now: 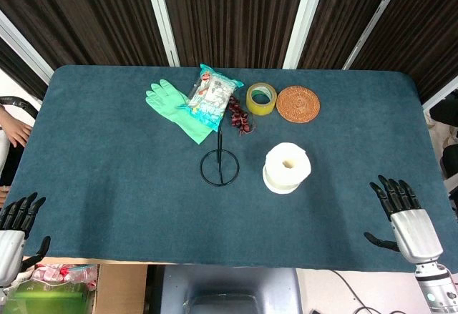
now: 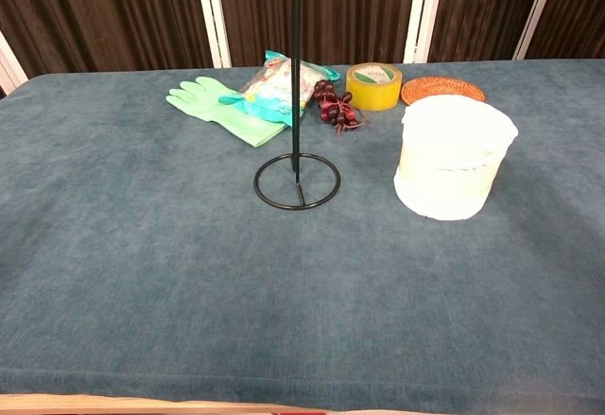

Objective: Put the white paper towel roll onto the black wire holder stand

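The white paper towel roll stands upright on the blue table, hole facing up. Just to its left stands the black wire holder stand, a ring base with a bare upright rod. My left hand is at the table's near left corner, fingers spread, holding nothing. My right hand is at the near right edge, fingers spread and empty, well to the right of the roll. Neither hand shows in the chest view.
Along the far side lie a green rubber glove, a snack packet, dark beads, a yellow tape roll and a woven coaster. The table's front edge runs between my hands.
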You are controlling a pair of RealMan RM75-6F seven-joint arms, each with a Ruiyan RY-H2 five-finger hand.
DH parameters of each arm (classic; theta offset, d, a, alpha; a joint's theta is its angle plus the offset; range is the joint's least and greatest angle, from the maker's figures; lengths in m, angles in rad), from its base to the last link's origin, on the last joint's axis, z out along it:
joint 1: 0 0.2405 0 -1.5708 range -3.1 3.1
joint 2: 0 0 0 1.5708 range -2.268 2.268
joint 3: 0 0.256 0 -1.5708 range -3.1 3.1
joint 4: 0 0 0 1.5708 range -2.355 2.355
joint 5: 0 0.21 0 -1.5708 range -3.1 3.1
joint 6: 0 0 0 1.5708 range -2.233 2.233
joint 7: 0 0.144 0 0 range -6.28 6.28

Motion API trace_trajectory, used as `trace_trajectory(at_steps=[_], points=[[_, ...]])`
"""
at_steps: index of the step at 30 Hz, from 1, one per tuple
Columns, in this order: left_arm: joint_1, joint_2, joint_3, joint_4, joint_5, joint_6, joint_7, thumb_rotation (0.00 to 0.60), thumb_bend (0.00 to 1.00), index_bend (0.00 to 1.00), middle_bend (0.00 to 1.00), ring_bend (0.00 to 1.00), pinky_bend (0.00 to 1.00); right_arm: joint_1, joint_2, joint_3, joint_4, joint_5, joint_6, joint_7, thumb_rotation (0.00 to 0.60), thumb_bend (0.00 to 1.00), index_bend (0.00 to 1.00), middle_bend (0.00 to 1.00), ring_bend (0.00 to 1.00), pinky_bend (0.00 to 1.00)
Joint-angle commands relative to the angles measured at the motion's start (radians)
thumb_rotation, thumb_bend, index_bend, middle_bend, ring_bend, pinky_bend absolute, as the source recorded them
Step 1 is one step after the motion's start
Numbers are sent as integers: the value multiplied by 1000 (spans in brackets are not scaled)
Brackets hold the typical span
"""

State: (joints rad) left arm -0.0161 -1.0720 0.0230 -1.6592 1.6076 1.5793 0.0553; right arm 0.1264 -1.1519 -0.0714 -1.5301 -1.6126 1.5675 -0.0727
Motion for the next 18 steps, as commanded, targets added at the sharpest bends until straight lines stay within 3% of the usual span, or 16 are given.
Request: trace_trajectory(at_steps=[1,8,15,18], points=[[0,0,0,0,0,0,0,600,450,0,1,0,88,0,-7,5,9,-6,-7,5,600,182,0,0,0,0],[1,0,-1,0,1,-1,0,600,436,0,1,0,88,60,-56,58,74,-2,-75,113,600,179,0,0,0,0],[2,0,-2,0,1,-2,0,600,417,0,1,0,90,275,-42,191,99,170,-437,329,600,122,0,0,0,0],[2,0,-3,0,1,-2,0,600,416,0,1,0,90,334,-45,215,110,214,-545,363,600,106,0,0,0,0]])
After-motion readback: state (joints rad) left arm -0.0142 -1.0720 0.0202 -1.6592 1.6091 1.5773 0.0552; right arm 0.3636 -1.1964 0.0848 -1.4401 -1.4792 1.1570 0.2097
